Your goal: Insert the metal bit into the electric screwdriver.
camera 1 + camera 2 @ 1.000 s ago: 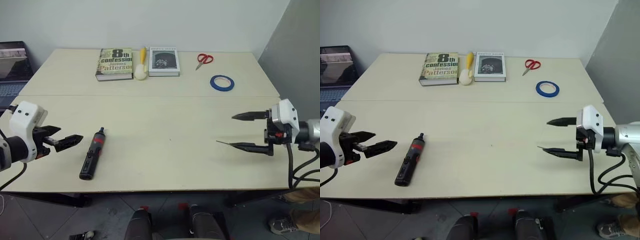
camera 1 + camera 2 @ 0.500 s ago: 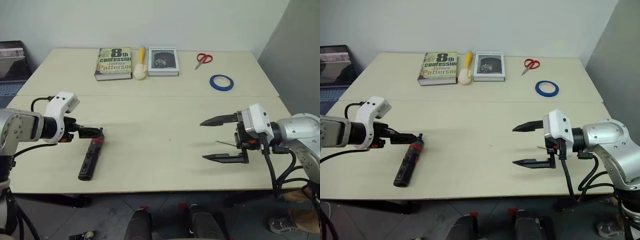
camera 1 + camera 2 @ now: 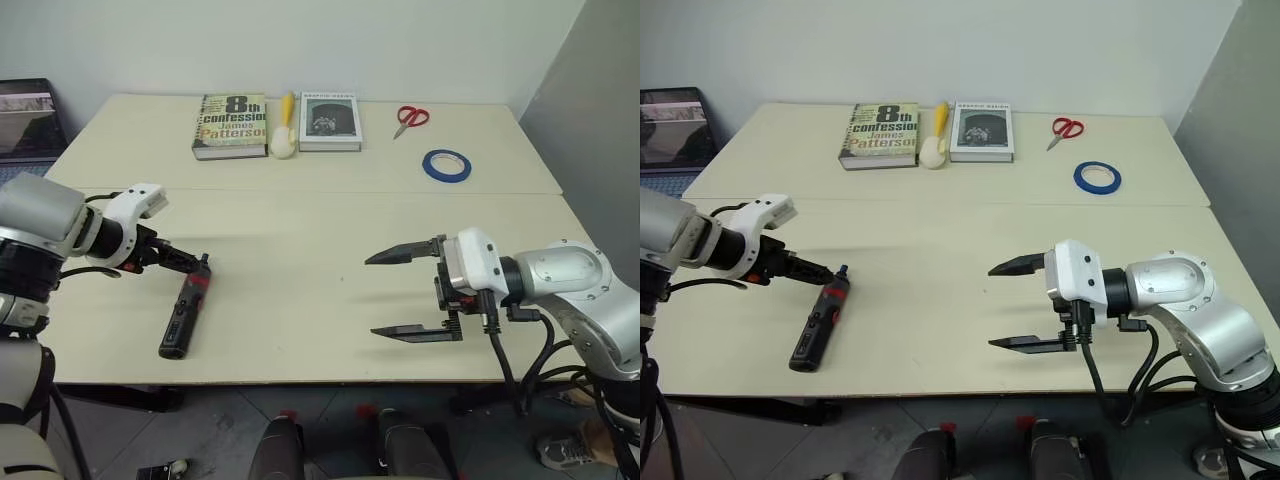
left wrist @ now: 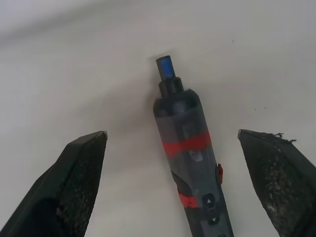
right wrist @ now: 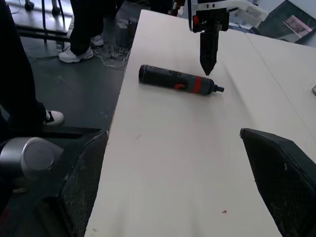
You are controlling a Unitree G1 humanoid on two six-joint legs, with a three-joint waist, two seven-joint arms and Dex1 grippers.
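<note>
The electric screwdriver [image 3: 184,311] lies flat near the table's front left, black with a red band, its narrow tip pointing away from me. My left gripper [image 3: 186,262] hangs tilted down just over that tip end. In the left wrist view the screwdriver [image 4: 185,140] lies between the two fingers [image 4: 84,168], which stand wide open and apart from it. My right gripper [image 3: 385,295] hovers open and empty over the front middle-right, pointing left toward the screwdriver [image 5: 177,80]. The metal bit is hidden behind the right hand.
Two books [image 3: 230,125] [image 3: 328,121], a yellow-and-white object [image 3: 283,130], red scissors [image 3: 409,117] and a blue tape roll [image 3: 444,165] lie along the far side. A laptop [image 3: 28,110] stands at far left. A person's legs [image 5: 84,29] stand beside the table's left end.
My left gripper swung in from the front left edge and tipped down over the screwdriver's tip. My right gripper moved left from the right edge toward the table's middle. Both stayed open.
</note>
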